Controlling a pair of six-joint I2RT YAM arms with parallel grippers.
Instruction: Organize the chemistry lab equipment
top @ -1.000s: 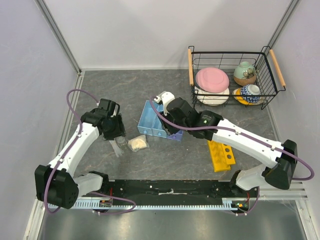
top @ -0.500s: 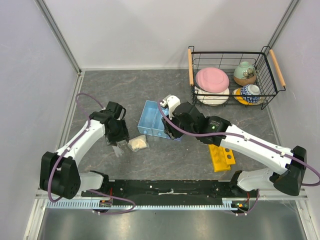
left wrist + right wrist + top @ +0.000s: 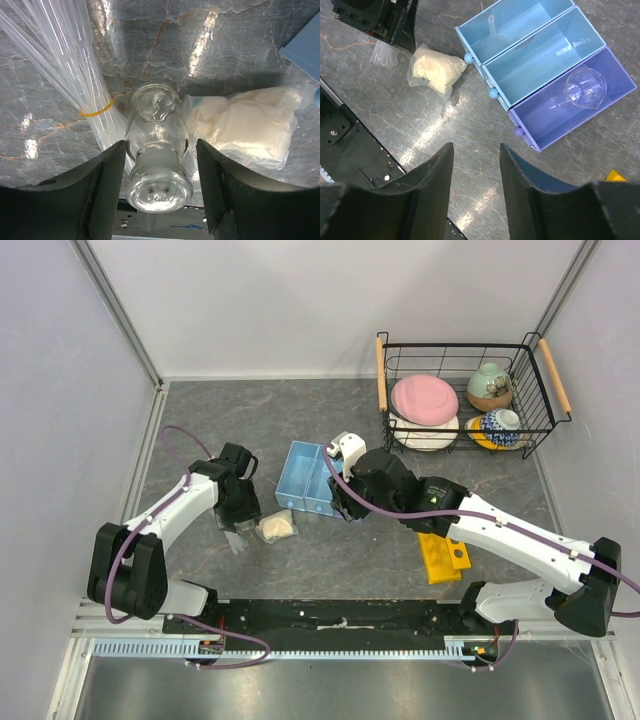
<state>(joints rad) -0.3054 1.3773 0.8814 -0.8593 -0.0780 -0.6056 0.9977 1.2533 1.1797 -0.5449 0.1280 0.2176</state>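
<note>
Shifted rightward, left claw (image 3: 160, 146) sits spread astride the glass flask (image 3: 157, 170), its length running straight up; right claw (image 3: 475, 150) spread.

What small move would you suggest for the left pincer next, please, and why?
Probably close the left pincer on the small glass flask: it stands on the table between the open fingers, with the banded test tubes and the cream bag close on either side.
</note>
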